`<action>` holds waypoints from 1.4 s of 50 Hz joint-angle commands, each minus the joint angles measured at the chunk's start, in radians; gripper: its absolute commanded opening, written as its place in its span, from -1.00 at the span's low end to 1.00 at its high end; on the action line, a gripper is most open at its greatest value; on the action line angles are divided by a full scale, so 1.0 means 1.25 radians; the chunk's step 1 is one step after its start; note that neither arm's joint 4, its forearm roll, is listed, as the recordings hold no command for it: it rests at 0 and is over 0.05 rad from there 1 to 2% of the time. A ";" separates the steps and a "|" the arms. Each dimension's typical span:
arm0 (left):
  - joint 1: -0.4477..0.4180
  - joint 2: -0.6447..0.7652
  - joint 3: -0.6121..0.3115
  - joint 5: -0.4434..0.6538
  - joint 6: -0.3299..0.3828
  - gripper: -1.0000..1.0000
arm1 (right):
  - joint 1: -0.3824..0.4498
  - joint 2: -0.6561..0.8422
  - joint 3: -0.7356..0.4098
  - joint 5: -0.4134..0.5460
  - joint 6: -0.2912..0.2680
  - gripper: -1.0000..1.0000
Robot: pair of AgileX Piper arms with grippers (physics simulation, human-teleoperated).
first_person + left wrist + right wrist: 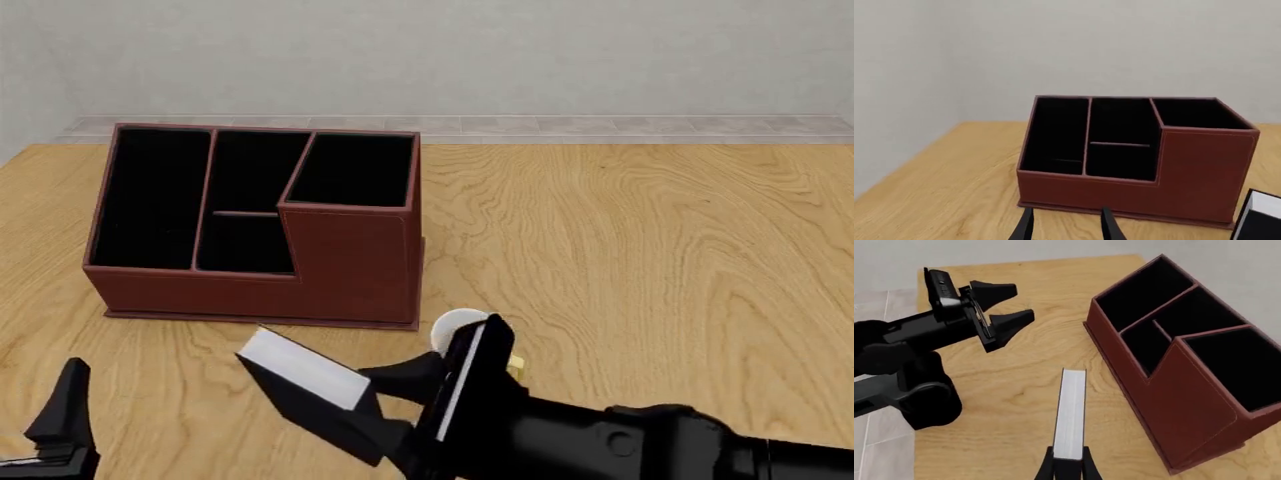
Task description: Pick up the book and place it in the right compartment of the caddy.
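Two claws show: the right claw (380,405) clamps the book (310,373) just short of the caddy (350,262), the left claw (1004,302) gapes.

Caddy (350,270) sits on the table (641,250), far left part. Right compartment (354,170) at its right end, two small sections then the long one to its left. Book (304,372) in front of the caddy, off the table, clamped in the right gripper (387,410). Left gripper (60,415) near-left, apart from both.
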 commanded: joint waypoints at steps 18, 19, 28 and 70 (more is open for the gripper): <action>-0.148 0.000 0.018 0.033 0.008 1.00 | -0.069 -0.290 -0.051 0.279 -0.050 -1.00; -0.150 0.000 0.019 0.034 0.008 1.00 | -0.071 -0.296 -0.058 0.289 -0.050 -1.00; -0.213 0.000 0.022 0.066 0.029 1.00 | -0.102 -0.347 -0.139 0.383 -0.064 -1.00; -0.328 0.000 0.016 0.118 0.091 1.00 | -0.058 -0.300 -0.458 0.584 0.027 -1.00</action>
